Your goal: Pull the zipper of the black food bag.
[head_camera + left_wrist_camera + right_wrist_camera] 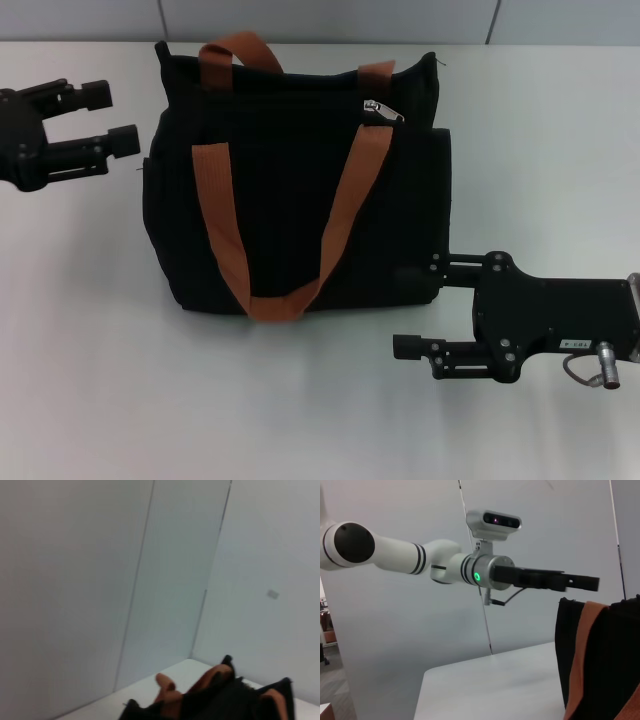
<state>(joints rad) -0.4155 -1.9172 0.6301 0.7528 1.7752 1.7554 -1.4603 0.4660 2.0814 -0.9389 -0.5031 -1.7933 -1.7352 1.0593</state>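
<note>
Two grippers and one bag on a white table (120,380), listed by view, all places given relative to the bag.

Head view:
- black food bag (290,190): upright, boxy, standing on the table toward its far side; two orange-brown strap handles, the near one (285,225) hanging in a loop down the front face, the far one arching over the top edge.
- zipper (382,110): small silver pull on the bag's top edge, toward the right end, just beside the upper end of the near strap.
- left gripper (112,118): level with the bag's upper left corner, just beside it and not touching; fingers spread moderately, holding nothing, tips pointing at the bag.
- right gripper (420,305): at the bag's lower right corner; fingers spread wide, the farther finger running up against the bag's right side near its base, the nearer finger in front of the bag and clear of it; nothing gripped.

Left wrist view:
- bag top (225,697) seen from beside it, orange strap ends showing; grey wall panels (100,580) behind. Own fingers not shown.

Right wrist view:
- bag's side (605,655) with one orange strap; beyond it the left arm (410,555), white with a green light, its black gripper (582,582) reaching just above the bag's top edge.
</note>
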